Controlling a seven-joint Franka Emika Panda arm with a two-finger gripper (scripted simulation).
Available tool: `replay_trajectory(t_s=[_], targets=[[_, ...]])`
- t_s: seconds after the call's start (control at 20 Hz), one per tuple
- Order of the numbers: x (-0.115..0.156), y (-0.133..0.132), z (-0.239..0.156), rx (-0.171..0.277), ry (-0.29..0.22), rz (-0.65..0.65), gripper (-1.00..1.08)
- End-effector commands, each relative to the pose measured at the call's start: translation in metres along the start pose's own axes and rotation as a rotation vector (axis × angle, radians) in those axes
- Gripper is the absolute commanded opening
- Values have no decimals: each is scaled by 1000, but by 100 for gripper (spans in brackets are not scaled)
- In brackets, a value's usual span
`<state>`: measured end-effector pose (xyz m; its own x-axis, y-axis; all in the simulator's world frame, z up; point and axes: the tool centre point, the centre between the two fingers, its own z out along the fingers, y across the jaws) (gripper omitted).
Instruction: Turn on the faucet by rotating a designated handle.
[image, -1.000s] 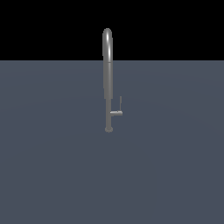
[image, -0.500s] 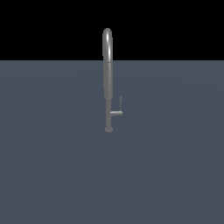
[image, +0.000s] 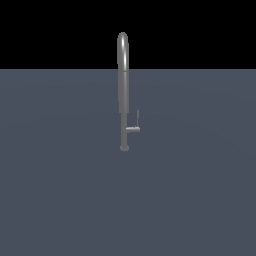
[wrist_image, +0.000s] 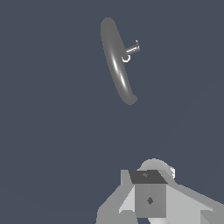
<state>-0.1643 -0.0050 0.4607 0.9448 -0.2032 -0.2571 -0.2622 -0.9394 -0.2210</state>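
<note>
The faucet (image: 123, 90) stands upright on the dark grey-blue table (image: 60, 200), roughly midway between the side edges and back from the near edge as the exterior view shows it. It is a tall, slim grey pipe with a hooked top that rises past the far edge of the table against the black background, and a small round base touching the surface. The handle (image: 134, 128) sits low on the pipe, just above the base: a short stub sticks out sideways toward the exterior view's right and ends in a thin rod pointing upward. In the wrist view the faucet (wrist_image: 116, 61) appears from above as a foreshortened grey curve, with the handle (wrist_image: 131, 50) projecting from its side. The gripper (wrist_image: 149, 197) shows only in the wrist view, as a pale grey blocky body well apart from the faucet; its fingertips are hard to make out, so I cannot tell how far open it is, and it touches nothing.
</note>
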Motion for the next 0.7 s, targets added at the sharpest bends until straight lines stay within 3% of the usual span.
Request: replay_trajectory(t_s=[0.0, 0.65], targets=[[15, -1, 3, 34, -37, 37, -100], [94, 2, 28, 223, -238, 236, -100]])
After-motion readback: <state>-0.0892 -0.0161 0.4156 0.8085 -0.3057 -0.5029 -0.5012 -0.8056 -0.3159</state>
